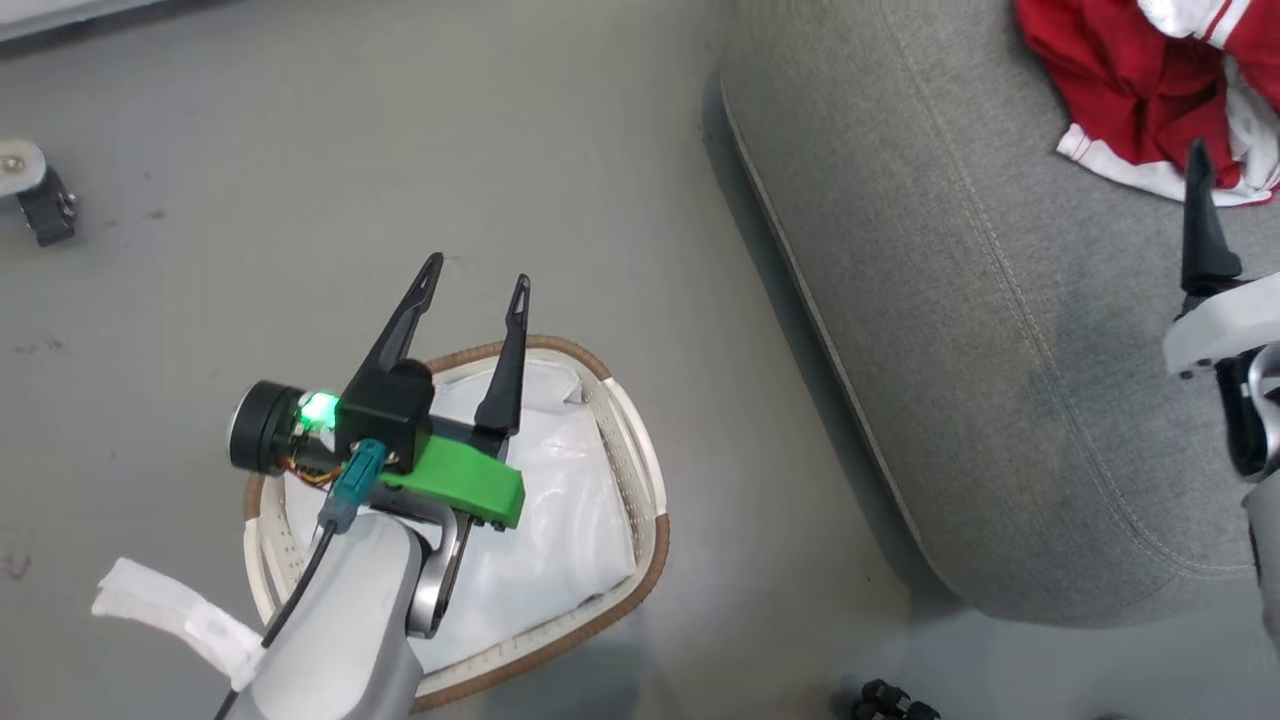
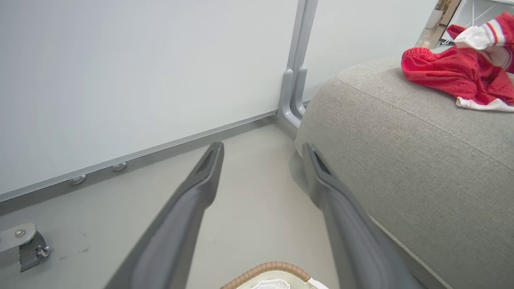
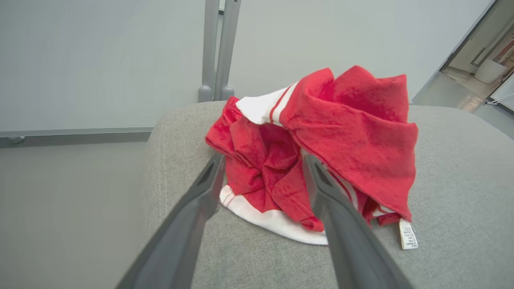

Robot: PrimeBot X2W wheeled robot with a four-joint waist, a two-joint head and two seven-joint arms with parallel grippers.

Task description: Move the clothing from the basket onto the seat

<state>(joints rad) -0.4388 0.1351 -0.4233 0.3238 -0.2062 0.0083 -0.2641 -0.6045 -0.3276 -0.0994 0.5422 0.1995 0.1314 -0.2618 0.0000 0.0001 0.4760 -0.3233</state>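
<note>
At the left, the left tool (image 1: 478, 270), two long dark fingers on a pale arm, hung above the oval white plastic laundry basket (image 1: 655, 540) with its brown woven rim. Its fingers stood well apart and held nothing. The basket's plain white fabric liner (image 1: 560, 500) lay bare, with no red cloth visible in it. The basket stood on the grey floor, just beside the large grey fabric-upholstered sofa cushion (image 1: 950, 350).

On the right part of that cushion lay the soft red fabric garments (image 1: 1130, 90) with white trim, in a crumpled heap. The right tool (image 3: 263, 160) pointed into the near side of the heap, its fingers spread and clamped on nothing. Whether they touched the cloth could not be told.

The garments looked light, limp and not at all fragile. They would likely sag and trail once lifted. A thick bunched fold or the white hem band seemed the surest place to pinch, since a single loose layer might slip free.
</note>
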